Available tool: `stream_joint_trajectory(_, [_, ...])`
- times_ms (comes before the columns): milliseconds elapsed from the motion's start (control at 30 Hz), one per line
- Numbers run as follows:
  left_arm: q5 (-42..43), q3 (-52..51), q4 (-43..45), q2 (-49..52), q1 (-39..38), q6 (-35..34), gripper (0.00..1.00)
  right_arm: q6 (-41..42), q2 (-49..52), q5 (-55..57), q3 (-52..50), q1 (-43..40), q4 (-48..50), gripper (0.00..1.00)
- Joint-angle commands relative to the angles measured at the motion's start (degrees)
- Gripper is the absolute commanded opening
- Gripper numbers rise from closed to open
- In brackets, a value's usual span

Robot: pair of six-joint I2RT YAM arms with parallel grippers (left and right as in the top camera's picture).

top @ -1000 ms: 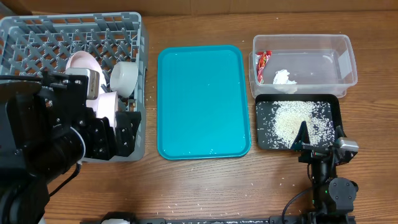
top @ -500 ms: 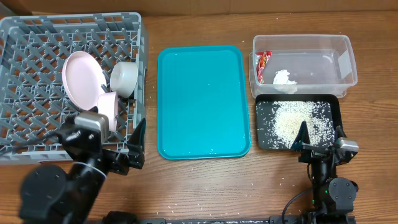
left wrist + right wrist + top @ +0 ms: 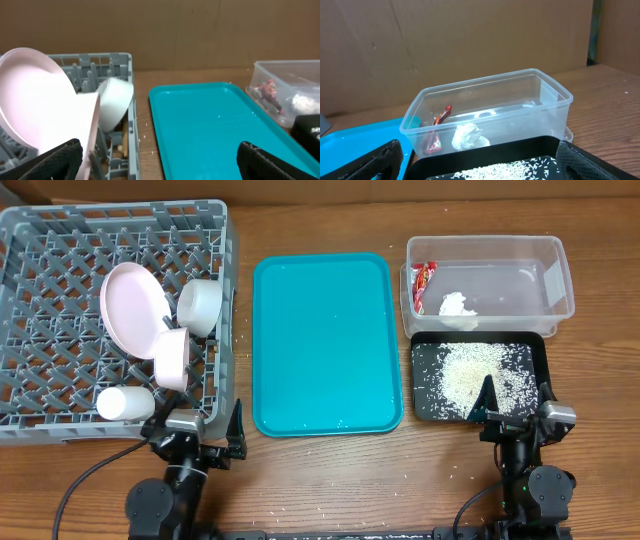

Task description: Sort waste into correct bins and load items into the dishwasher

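Note:
The grey dish rack [image 3: 40, 240] holds a pale pink plate [image 3: 133, 310] on edge, a white bowl [image 3: 200, 307], a pink bowl [image 3: 172, 358] and a white cup [image 3: 125, 402] lying on its side. My left gripper [image 3: 195, 442] is open and empty in front of the rack's front right corner. The left wrist view shows the plate [image 3: 30, 95], the white bowl [image 3: 115, 102] and the wooden table through the rack's gaps. The clear tub [image 3: 560, 280] holds the red wrapper [image 3: 424, 280] and the tissue [image 3: 457, 305]. Rice [image 3: 475, 375] lies in the black tray [image 3: 540, 350]. My right gripper [image 3: 515, 408] is open and empty at that tray's front edge.
The flat teal tray [image 3: 325, 345] lies between the rack and the bins, with a few specks on it. Scattered rice grains lie on the wooden table in front of it [image 3: 400, 475]. A brown wall stands behind the table in both wrist views.
My left arm has come down from over the rack to its front right corner. The white cup now shows lying at the rack's front. The right arm has not moved.

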Motion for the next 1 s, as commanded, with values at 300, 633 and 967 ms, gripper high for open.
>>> stream_joint_trajectory(300, [-3.7,-13.5,13.9,-1.3,0.6,0.6,1.0,0.0,-0.5,0.0,-0.6,-0.2,0.3,1.0])
stream_joint_trajectory(633, [-4.0,-13.9,14.7,-1.3,0.6,0.7,1.0,0.0,-0.5,0.0,-0.6,-0.2,0.3,1.0])
stream_joint_trajectory(967, [-4.0,-13.9,14.7,-1.3,0.6,0.7,1.0,0.0,-0.5,0.0,-0.6,-0.2,0.3,1.0])
